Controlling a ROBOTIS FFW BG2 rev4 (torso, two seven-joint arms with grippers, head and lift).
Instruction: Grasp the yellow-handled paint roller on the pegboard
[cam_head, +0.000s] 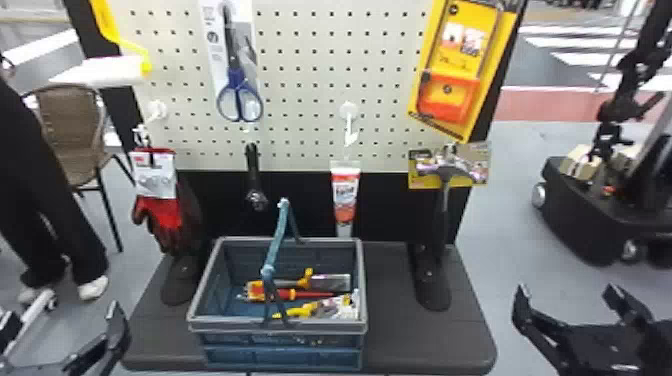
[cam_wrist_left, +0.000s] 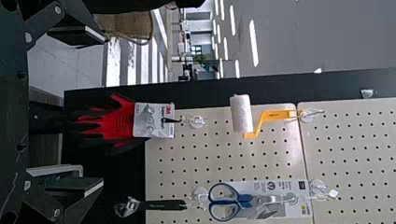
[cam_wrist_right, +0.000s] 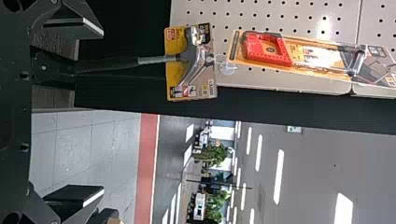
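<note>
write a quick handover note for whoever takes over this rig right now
Left gripper: open, empty, low at the robot's left, well short of the board.
Right gripper: open, empty, low at the robot's right.
Yellow-handled paint roller: hangs from a hook at the upper left corner of the pegboard, above the red gloves; nothing touches it.
Done: nothing yet; no grasp made.
Left: raise a gripper to the roller and close it on the yellow handle. The left arm looks like the nearer one, since the roller hangs on its side.
</note>
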